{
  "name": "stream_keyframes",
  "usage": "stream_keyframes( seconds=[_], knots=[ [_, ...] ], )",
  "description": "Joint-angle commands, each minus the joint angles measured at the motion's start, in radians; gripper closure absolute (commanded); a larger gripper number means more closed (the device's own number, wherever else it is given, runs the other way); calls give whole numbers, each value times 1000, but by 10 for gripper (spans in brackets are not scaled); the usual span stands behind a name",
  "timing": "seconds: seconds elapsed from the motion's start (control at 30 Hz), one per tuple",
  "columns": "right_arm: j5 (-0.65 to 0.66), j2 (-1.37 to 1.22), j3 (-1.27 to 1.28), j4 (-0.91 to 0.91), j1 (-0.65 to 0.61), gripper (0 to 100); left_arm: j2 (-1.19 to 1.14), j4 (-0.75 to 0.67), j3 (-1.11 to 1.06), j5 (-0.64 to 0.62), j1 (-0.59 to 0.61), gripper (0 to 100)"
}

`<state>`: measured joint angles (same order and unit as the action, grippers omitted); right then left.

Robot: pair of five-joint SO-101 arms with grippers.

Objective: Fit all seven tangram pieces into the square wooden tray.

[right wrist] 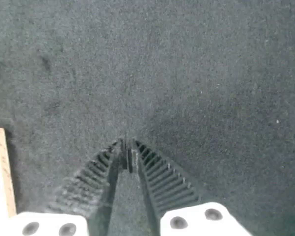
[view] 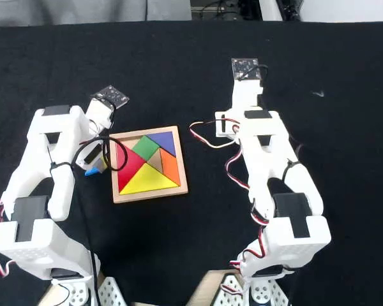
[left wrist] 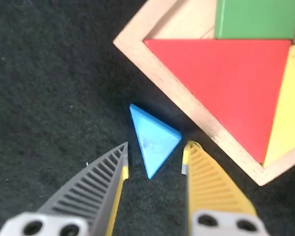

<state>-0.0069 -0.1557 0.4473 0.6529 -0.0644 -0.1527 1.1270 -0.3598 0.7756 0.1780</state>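
Beside the wooden tray (left wrist: 196,110), the left pincer (left wrist: 157,146) gapes around a blue triangle (left wrist: 152,137) (right pincer (right wrist: 128,146) closed).

A fixed camera hangs high over the black surface (view: 319,57), looking down on the whole scene. Each wrist camera sits close above its own hand, facing the surface. The view past the left hand (left wrist: 157,147) shares the wooden tray (left wrist: 187,101) corner with the overhead view. The view past the right hand (right wrist: 127,145) catches the tray's rim.
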Motion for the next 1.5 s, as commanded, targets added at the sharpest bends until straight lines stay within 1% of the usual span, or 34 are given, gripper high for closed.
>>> stream_keyframes(
  seconds=[0.0, 0.1, 0.23, 0.3, 0.43, 0.53, 0.67, 0.97, 1.13, 1.27, 1.33, 1.47],
  knots=[
    [12, 10, -54, 0, 14, 987, 12, -35, -21, -8, -13, 815],
    [12, 10, -54, 2, 14, 987, 2, -118, -50, -68, -10, 815],
    [12, 10, -54, 2, 14, 987, -68, -143, -44, -101, -33, 814],
    [12, 10, -53, 2, 14, 987, -103, -132, -8, -104, -39, 820],
    [12, 10, -53, 2, 14, 987, -155, -52, 67, -106, -30, 820],
    [12, 10, -53, 2, 14, 987, -164, -38, 82, -106, -16, 827],
    [12, 10, -53, 2, 14, 987, -163, -35, 82, -106, -16, 906],
    [12, 10, -53, 2, 14, 987, -153, -34, 85, -106, -16, 890],
    [12, 10, -53, 2, 14, 987, -49, 44, 93, -101, -25, 893],
    [12, 10, -53, 2, 14, 987, -8, 48, 77, -100, -12, 891],
    [12, 10, -53, 2, 14, 987, -17, 46, 62, -97, 5, 880],
    [12, 10, -53, 2, 14, 987, -52, 31, 58, -74, 48, 772]
  ],
)
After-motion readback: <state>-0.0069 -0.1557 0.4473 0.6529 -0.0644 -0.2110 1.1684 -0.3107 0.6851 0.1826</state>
